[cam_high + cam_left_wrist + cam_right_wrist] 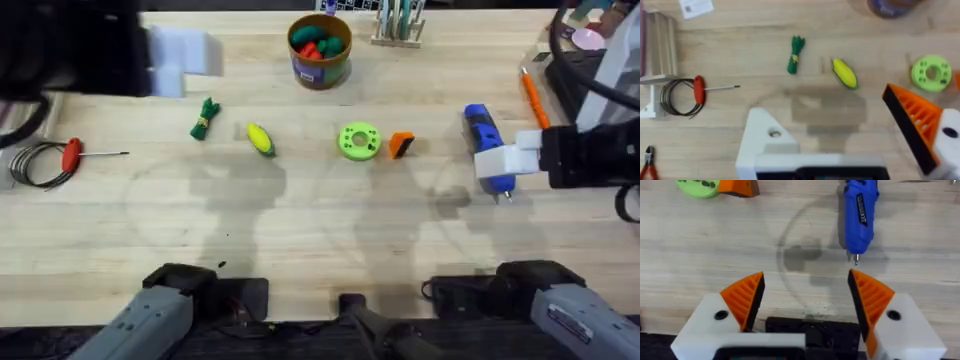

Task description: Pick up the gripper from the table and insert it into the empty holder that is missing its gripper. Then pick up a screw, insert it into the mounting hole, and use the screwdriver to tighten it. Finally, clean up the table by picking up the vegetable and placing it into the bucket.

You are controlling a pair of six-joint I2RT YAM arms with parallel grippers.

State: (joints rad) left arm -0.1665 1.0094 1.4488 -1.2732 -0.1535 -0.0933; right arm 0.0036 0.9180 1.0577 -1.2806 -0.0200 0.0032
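The orange gripper [401,145] lies on the table beside a green disc [359,141]. My left gripper [822,105] is the holder: one white mount [760,135] is bare, with an open mounting hole [774,133], and the other carries an orange finger [915,120]. It hangs open at the far left [190,55]. My right gripper [806,280] is open just above the blue screwdriver [483,128], holding nothing. A yellow vegetable [260,139] and a green one [205,118] lie left of the disc. The bucket [319,50] stands at the back. The screws are in the disc.
A red-handled tool [72,155] and a coil of black cable [30,165] lie at the left edge. A slim orange-handled tool [533,97] lies at the right, and a small rack [398,25] stands to the right of the bucket. Bare wood stretches along the front.
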